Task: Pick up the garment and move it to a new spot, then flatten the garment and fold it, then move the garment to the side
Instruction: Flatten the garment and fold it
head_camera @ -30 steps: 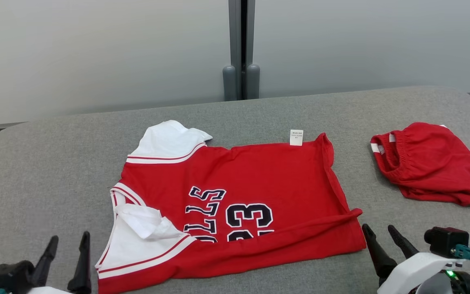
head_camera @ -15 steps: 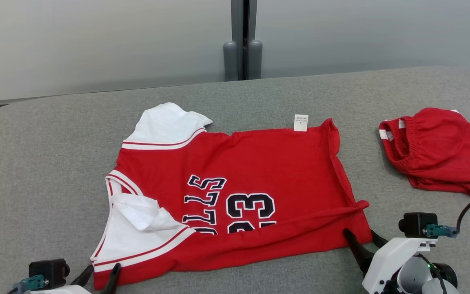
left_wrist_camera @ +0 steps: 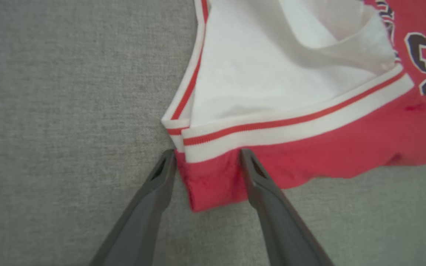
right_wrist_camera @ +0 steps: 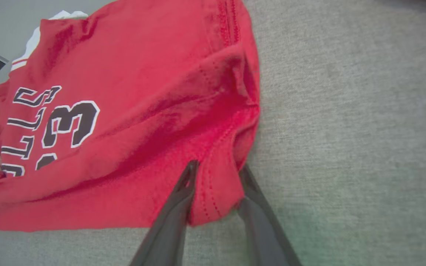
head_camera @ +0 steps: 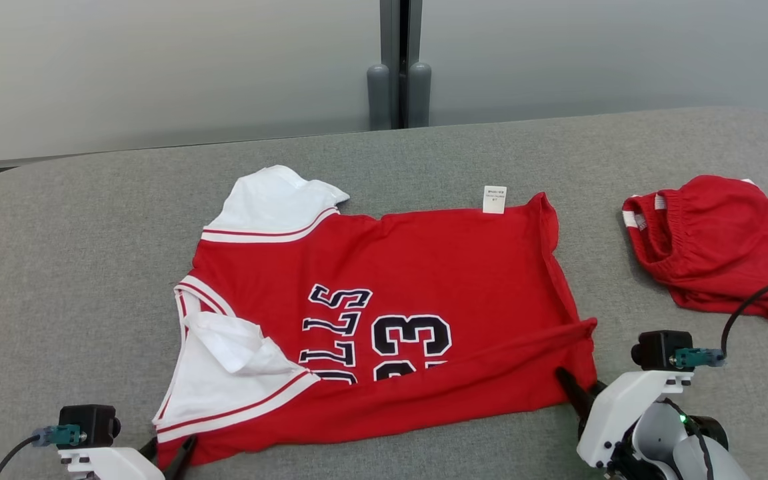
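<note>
1. Nearest to me, the left gripper (left_wrist_camera: 206, 158) has come down and to the right. Its fingers now straddle the jersey (head_camera: 424, 280) at its near corner on the collar side. They stand spread, one off the cloth's edge and one on the red, with nothing pinched.
2. The right gripper (right_wrist_camera: 218, 170) has also advanced, to the near hem corner. Its fingers have narrowed since a second ago and red cloth bunches between them. They have not clamped yet.
3. My head camera shifted too, so the apparent slide is not real. The jersey lies where it was, mid-table on the grey padded surface (head_camera: 91, 267), collar to my left, with its near strip doubled over the numerals.
4. My read is that both near corners are being taken for a two-handed lift, either a fold away from me or a carry. The left needs to close before I raise anything.
5. Count, moving outward:
   - two grippers with four fingers
   - one jersey
   - one white label (head_camera: 495, 199) at its far edge
   - one pair of red shorts (head_camera: 711, 240), well apart on the right
   - two grey posts (head_camera: 399, 93) at the wall
</note>
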Robot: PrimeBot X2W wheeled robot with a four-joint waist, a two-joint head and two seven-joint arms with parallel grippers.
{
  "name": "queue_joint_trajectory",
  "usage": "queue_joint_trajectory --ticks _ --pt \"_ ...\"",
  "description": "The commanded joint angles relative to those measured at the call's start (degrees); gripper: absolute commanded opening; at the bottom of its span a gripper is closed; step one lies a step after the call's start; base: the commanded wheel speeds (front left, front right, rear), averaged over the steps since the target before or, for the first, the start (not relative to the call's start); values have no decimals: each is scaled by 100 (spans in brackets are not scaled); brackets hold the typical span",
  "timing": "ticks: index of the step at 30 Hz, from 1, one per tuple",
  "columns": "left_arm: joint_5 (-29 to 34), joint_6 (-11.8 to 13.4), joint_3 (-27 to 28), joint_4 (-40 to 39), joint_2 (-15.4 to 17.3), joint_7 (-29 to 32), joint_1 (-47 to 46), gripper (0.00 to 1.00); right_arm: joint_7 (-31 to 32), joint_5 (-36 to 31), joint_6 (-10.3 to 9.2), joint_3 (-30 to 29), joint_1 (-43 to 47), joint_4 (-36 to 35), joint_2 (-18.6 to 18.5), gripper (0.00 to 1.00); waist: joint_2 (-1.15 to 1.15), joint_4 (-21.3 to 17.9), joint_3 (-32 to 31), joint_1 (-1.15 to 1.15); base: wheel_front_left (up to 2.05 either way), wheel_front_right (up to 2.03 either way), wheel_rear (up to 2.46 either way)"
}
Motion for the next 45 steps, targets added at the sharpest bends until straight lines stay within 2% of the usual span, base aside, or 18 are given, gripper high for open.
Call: queue_joint_trajectory --ticks 1,8,12,16,25,29,30,31,32,33,40,45 --pt "-30 -25 -109 155 -99 117 31 0 -15 60 0 51 -53 21 10 0 0 3 -7 0 0 0 0" --pt "-131 -44 72 35 97 -21 112 0 -76 291 -1 83 61 -138 -169 0 0 39 -208 0 0 0 0" --pt "-194 119 118 -530 358 149 392 0 299 514 -2 128 512 -557 -441 0 0 82 -374 0 0 0 0" --pt "-241 305 148 -999 631 383 673 0 643 499 -7 -62 987 -950 -606 0 0 77 -431 0 0 0 0" --pt "-556 729 150 -2060 1102 971 1437 0 1517 330 -6 -515 1932 -1863 -450 0 0 -99 -444 0 0 0 0" --pt "-634 845 160 -2279 1188 1098 1616 0 1727 239 -6 -651 2105 -2089 -363 0 0 -145 -444 0 0 0 0" --pt "-680 870 150 -2337 1205 1159 1671 0 1777 195 -6 -689 2133 -2158 -331 34 0 -159 -446 0 0 0 0" --pt "-715 900 133 -2384 1218 1212 1718 0 1787 138 -6 -737 2157 -2214 -301 47 0 -170 -448 0 0 0 0" --pt "-738 909 115 -2424 1227 1257 1739 16 1775 80 -5 -771 2165 -2276 -261 100 0 -179 -451 0 0 0 0" --pt "-749 930 110 -2466 1241 1286 1755 100 1760 45 -1 -791 2166 -2328 -208 100 0 -186 -454 0 0 0 0" --pt "-523 924 188 -2656 1333 1146 1504 100 1672 -30 -1 -970 2110 -2643 -61 100 0 -226 -474 0 0 0 0" --pt "-279 813 406 -2834 1442 861 1038 100 1271 -9 -1 -1202 1864 -2943 -52 100 0 -282 -370 0 0 0 0"
